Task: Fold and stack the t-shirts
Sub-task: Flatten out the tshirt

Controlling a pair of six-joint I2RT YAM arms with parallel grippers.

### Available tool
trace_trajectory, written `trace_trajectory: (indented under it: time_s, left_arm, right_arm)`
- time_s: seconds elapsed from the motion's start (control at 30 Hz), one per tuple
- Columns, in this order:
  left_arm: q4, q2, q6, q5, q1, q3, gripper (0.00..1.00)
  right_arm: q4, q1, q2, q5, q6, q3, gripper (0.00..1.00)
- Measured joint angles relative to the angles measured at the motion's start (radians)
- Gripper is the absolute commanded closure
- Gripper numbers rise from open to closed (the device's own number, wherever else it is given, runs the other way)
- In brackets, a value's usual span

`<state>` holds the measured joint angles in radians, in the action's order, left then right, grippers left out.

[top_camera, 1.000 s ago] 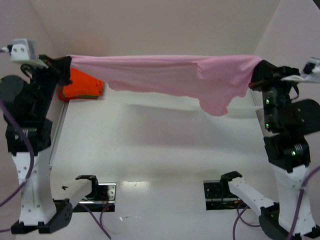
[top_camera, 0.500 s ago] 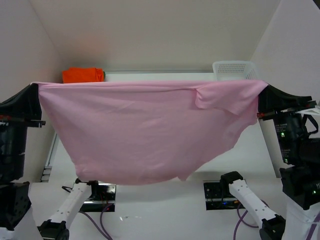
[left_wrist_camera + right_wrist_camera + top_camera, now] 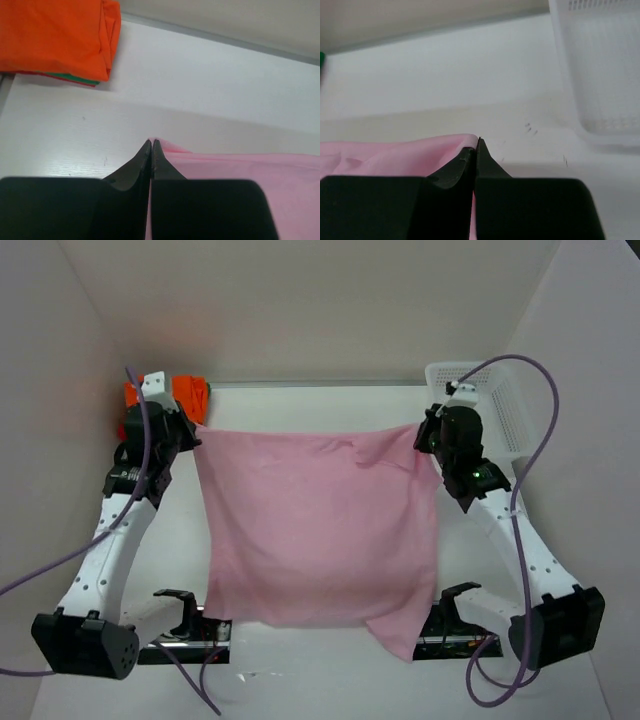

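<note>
At the far left corner of the table (image 3: 320,405) lies the orange shirt (image 3: 188,393), folded. The left wrist view shows a green edge (image 3: 70,78) peeping out beneath it, so that pile is the stack.

Just beside it, the left gripper (image 3: 197,430) has its jaws pressed together on the far left corner of the pink shirt (image 3: 320,530). The shirt is held spread out above the middle of the table, broadly flat, with a few wrinkles near its far right corner. Its near hem reaches down to the arm bases, and one flap trails lowest at the near right. The right gripper (image 3: 426,436) is clamped on the far right corner in the same way. Both grippers are raised, and the far edge is held up off the table. Beyond the right gripper, at the far right, stands the basket (image 3: 500,400).

The step in hand looks like laying the pink shirt out flat, ahead of the first fold. Next, the far edge likely needs lowering fully and releasing. The arms would then regrip for a fold and tidy the trailing flap.
</note>
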<state>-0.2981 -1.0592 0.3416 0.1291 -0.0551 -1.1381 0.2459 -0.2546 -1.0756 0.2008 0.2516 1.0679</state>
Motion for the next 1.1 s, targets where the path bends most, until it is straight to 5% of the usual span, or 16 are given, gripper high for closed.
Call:
trace_trajectory:
  time_s: [0.27, 0.4, 0.63, 1.1]
  left_arm:
    - [0.171, -0.217, 0.063, 0.006, 0.000, 0.087, 1.00]
    - [0.229, -0.498, 0.085, 0.007, 0.000, 0.049, 1.00]
    - [0.261, -0.843, 0.090, 0.003, 0.005, -0.144, 1.00]
    - [0.358, -1.054, 0.078, -0.027, 0.063, -0.475, 1.00]
  right_arm:
    - [-0.179, 0.016, -0.229, 0.019, 0.114, -0.161, 1.00]
    - [-0.239, 0.027, -0.435, 0.024, 0.144, -0.144, 1.00]
    - [-0.280, 0.052, -0.703, 0.016, 0.140, 0.056, 1.00]
    - [-0.299, 0.114, -1.025, -0.016, 0.071, 0.469, 0.99]
